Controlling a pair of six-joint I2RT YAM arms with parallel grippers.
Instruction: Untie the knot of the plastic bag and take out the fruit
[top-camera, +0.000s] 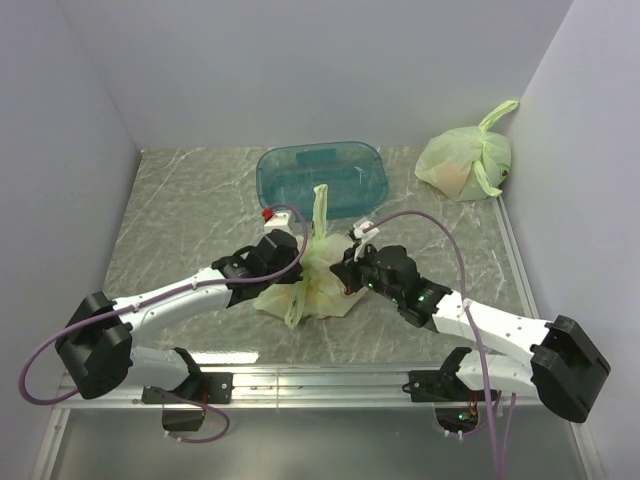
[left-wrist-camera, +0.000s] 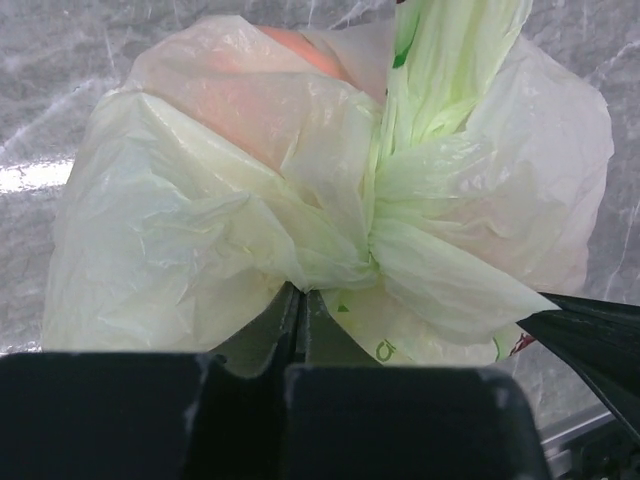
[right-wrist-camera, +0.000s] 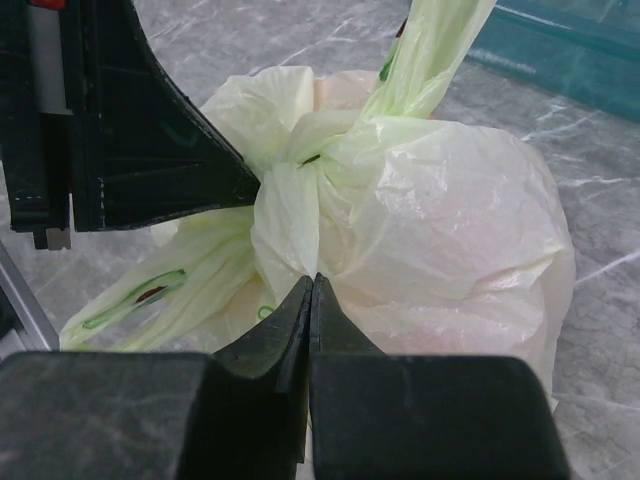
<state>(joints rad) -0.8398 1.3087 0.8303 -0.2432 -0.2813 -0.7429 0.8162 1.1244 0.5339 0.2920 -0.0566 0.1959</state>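
The pale green plastic bag (top-camera: 318, 282) sits mid-table, one handle tail (top-camera: 321, 205) standing up. Its knot (left-wrist-camera: 376, 252) is tied; it also shows in the right wrist view (right-wrist-camera: 300, 168). Fruit shows only as an orange-pink patch through the film (left-wrist-camera: 300, 50). My left gripper (top-camera: 300, 256) is at the bag's left side, jaws shut with the tips (left-wrist-camera: 300, 290) pinching film just below the knot. My right gripper (top-camera: 344, 272) is at the bag's right side, shut with the tips (right-wrist-camera: 312, 280) pinching a fold under the knot. The left gripper's finger (right-wrist-camera: 150, 140) reaches the knot from the other side.
A teal plastic basin (top-camera: 322, 177) stands just behind the bag. A second tied pale green bag (top-camera: 463, 160) with pinkish-orange inside lies at the back right by the wall. White walls close the table on the left, back and right.
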